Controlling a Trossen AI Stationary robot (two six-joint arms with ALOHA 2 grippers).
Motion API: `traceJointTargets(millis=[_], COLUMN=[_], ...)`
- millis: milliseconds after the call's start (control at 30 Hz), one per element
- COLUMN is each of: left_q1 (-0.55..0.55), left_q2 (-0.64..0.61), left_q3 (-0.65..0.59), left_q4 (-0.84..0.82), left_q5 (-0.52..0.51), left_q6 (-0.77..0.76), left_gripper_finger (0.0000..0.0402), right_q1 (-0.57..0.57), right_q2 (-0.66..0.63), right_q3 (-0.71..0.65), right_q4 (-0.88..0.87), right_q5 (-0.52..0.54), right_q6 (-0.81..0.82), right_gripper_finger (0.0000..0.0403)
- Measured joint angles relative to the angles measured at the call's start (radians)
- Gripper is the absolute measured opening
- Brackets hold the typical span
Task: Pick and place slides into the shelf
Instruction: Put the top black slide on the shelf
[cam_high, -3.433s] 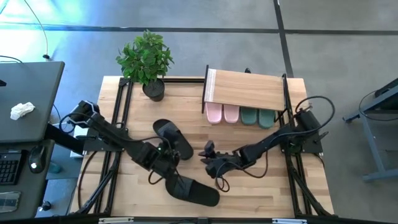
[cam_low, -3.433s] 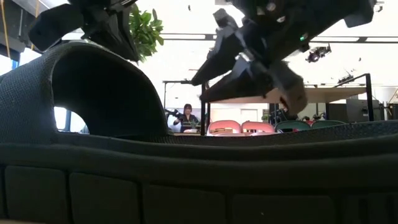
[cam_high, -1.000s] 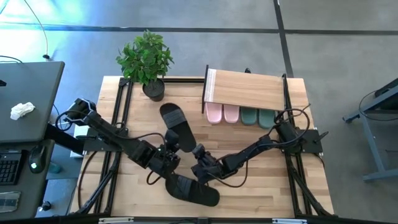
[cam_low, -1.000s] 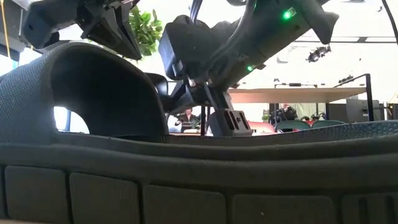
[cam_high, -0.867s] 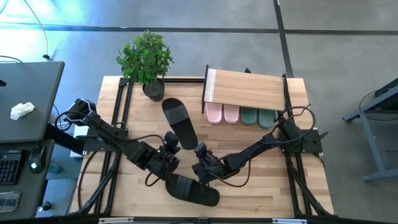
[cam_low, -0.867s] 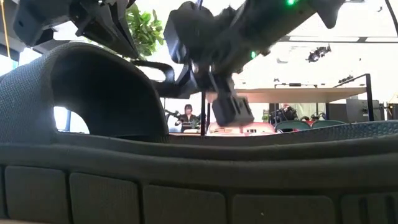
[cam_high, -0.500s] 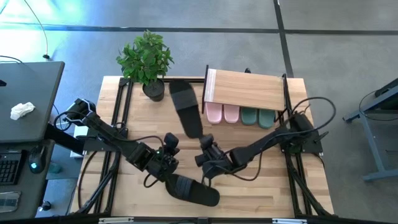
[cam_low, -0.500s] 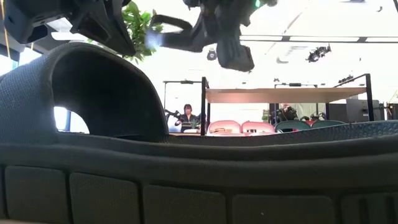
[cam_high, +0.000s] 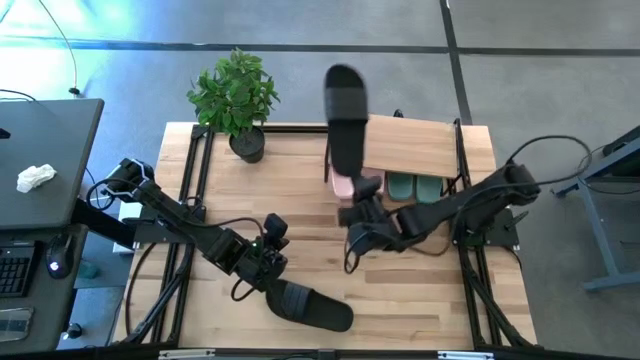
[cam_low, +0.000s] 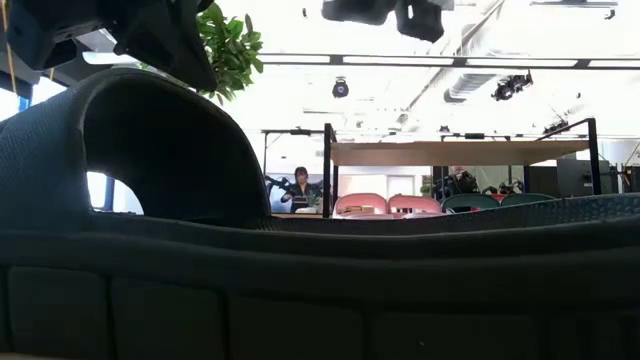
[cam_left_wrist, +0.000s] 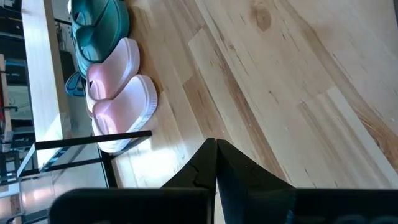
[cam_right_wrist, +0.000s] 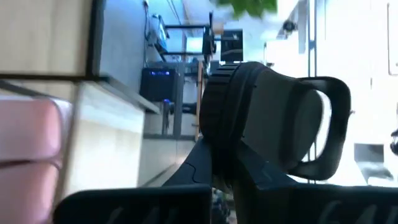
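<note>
A black slide (cam_high: 346, 118) hangs high in the air over the left end of the shelf (cam_high: 425, 146), with my right gripper (cam_high: 358, 184) shut on it. The second black slide (cam_high: 312, 307) lies flat on its sole near the table's front edge and fills the low view (cam_low: 300, 270). My left gripper (cam_high: 276, 240) is shut just beyond that slide's left end, above bare wood (cam_left_wrist: 216, 149). Under the shelf board stand two pink slides (cam_left_wrist: 121, 99) and two teal slides (cam_left_wrist: 99, 25) side by side. My right gripper pinches the black slide's strapless end (cam_right_wrist: 214, 134) between its two fingers. The fingers come level from the table's near side and lie along the slide. The slide is lifted clear and sticks out toward the far edge, its strap (cam_right_wrist: 311, 124) at the far end.
A potted plant (cam_high: 236, 92) stands at the table's far left corner. A black frame rail (cam_high: 200, 190) runs along the table's left side. Bare wood (cam_high: 420, 290) lies between the grounded slide and the shelf. A desk (cam_high: 45, 160) stands left of the table.
My right gripper has risen and swung toward the far edge and the shelf, tipping up to level. The black slide it holds has gone from the table's middle up into the air and now reaches over the shelf's left end.
</note>
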Motion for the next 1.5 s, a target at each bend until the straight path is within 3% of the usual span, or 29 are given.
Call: traceJointTargets(millis=[233,467,633,867,1133,1500], left_q1=[0.000,0.000,0.000,0.000,0.000,0.000], left_q2=[0.000,-0.001,-0.001,-0.001,-0.001,-0.001], left_q3=[0.000,0.000,0.000,0.000,0.000,0.000], left_q4=[0.001,0.004,0.006,0.026,0.028,0.063], left_q5=[0.001,0.001,0.001,0.001,0.000,-0.005], left_q6=[0.000,-0.001,-0.001,0.000,0.000,0.023], left_gripper_finger=[0.0001,0.0001,0.0001,0.0001,0.0001,0.0001], right_q1=[-0.046,-0.116,-0.106,-0.059,-0.004,0.001], right_q2=[-0.152,-0.215,-0.199,-0.185,-0.185,-0.185], right_q3=[0.000,0.001,-0.046,-0.211,-0.375,-0.432], right_q4=[-0.309,-0.892,-1.180,-1.135,-1.083,-0.987], right_q5=[-0.048,-0.312,-0.378,-0.432,-0.377,-0.418], right_q6=[0.329,1.021,1.386,1.370,1.435,1.359], right_gripper_finger=[0.0000,0.0000,0.0000,0.0000,0.0000,0.0000])
